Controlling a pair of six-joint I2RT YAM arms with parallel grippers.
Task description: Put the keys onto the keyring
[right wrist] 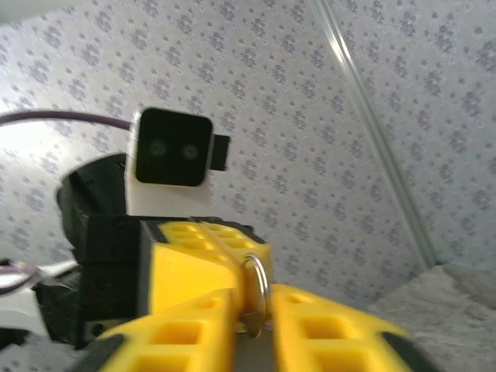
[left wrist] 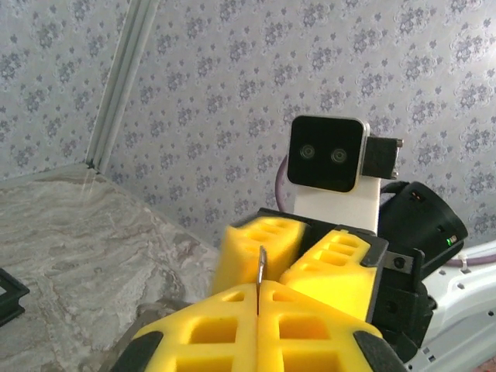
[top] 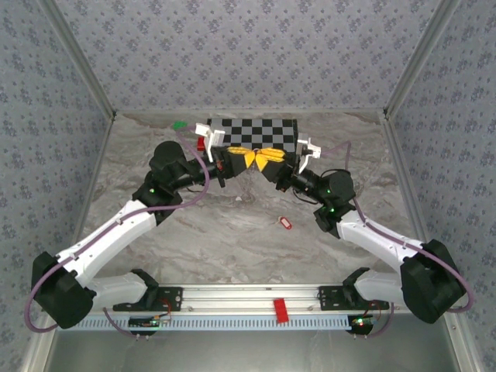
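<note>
The keyring (right wrist: 266, 285) is a small thin metal ring held in the air in front of the chessboard. My left gripper (left wrist: 258, 285) is shut on it, and the ring (left wrist: 262, 263) stands edge-on out of the seam between its yellow fingers. My right gripper (right wrist: 254, 298) faces the left one tip to tip. Its fingers are slightly parted, and the ring sits in the gap. From above, the left gripper (top: 246, 159) and right gripper (top: 267, 160) meet mid-table. The keys, a tiny red tag (top: 284, 223), lie on the marbled table in front of the right arm.
A black-and-white chessboard (top: 256, 133) lies at the back, just behind the grippers. A green block (top: 179, 124) and a red block (top: 201, 143) sit at its left end. Another red piece (top: 280, 309) rests on the front rail. Patterned walls close in on three sides.
</note>
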